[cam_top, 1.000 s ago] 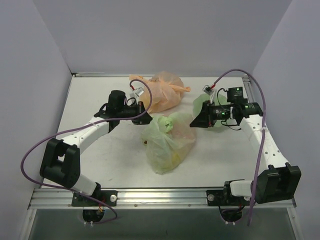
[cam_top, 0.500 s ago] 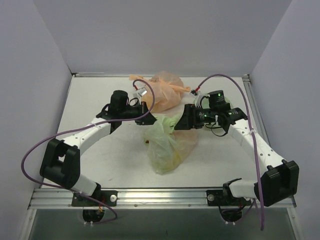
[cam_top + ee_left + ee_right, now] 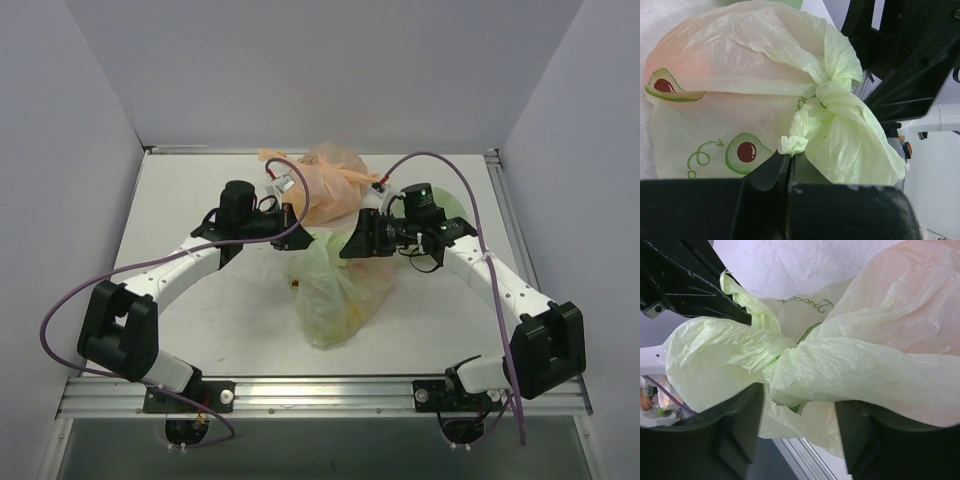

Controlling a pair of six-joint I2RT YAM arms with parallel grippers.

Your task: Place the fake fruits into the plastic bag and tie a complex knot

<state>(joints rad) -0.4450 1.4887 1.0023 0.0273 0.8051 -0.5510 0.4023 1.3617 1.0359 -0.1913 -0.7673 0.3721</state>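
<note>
green plastic bag (image 3: 335, 290) | left gripper (image 3: 788, 157) pinches it | right gripper (image 3: 799, 400) seemingly open

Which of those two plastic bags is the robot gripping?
The pale green bag, pinched by the left gripper; the peach-orange bag lies behind it.

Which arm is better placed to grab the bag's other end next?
Right, likely: the right end effector is open around the twisted neck of the plastic bag; the left end effector is shut on one tip.
</note>
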